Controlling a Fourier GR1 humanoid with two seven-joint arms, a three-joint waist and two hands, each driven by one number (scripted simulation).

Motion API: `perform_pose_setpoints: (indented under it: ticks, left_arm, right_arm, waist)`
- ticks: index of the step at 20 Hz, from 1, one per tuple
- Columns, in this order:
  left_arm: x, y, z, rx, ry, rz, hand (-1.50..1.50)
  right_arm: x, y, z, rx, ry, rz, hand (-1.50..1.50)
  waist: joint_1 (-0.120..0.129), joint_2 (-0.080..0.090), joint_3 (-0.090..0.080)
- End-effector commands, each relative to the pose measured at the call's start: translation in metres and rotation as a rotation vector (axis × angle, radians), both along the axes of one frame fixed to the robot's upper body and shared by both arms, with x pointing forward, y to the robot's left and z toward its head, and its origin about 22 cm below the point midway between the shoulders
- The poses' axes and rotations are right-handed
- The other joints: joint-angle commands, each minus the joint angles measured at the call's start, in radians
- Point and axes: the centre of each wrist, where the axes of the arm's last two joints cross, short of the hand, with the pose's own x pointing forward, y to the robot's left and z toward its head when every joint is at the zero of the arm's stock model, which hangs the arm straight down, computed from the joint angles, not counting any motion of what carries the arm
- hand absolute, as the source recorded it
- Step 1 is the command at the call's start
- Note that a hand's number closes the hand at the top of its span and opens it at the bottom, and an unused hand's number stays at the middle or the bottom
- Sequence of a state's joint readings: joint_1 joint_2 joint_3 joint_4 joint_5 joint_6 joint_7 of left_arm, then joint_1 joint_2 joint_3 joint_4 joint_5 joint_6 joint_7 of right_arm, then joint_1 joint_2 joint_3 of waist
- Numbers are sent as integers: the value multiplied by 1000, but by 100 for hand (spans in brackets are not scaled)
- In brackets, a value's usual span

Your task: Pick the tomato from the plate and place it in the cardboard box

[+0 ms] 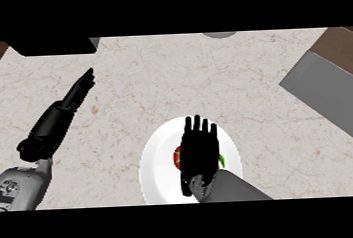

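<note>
Pale marbled counter [207, 74] filled the frame, with a white plate [155, 157] at lower centre. Over it the right hand [198, 150] hovered flat, fingers straight and slightly spread, curled round nothing. It hid most of the tomato [178, 158], which lay on the plate; only a red edge at the hand's left and a green bit at its right showed. I'd judge the tomato light, smooth, round and easily bruised, best cupped round its sides. At upper left the left hand [80, 87] rested, fingers straight and together. No box was identifiable
</note>
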State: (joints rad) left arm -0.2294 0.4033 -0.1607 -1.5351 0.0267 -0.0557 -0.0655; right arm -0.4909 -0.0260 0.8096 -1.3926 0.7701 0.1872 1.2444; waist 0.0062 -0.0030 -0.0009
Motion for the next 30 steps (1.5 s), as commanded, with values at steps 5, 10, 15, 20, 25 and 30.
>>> perform_pose_setpoints:
  ticks: [5,10,15,20,25,30]
  left_arm:
    - [-1,18,-1,-13,3,10,0]
    - [4,9,-3,1,-8,2,0]
    - [0,6,-3,-4,-2,-13,0]
    - [1,-23,-6,-28,-11,-7,0]
    - [5,0,4,-8,-3,12,0]
    - [7,5,4,-5,-1,5,0]
  right_arm:
    - [-1,4,-11,-75,41,-126,150]
    - [14,11,-19,-122,-75,-10,150]
    - [-6,25,-9,-147,-144,23,150]
    - [26,-32,-16,14,-208,325,150]
    - [58,-85,37,192,-321,597,150]
    - [66,-112,58,130,-496,670,150]
  waist:
    - [0,2,1]
    - [4,5,1]
    - [5,2,1]
    - [-3,6,2]
    - [-4,8,3]
    - [-11,3,1]
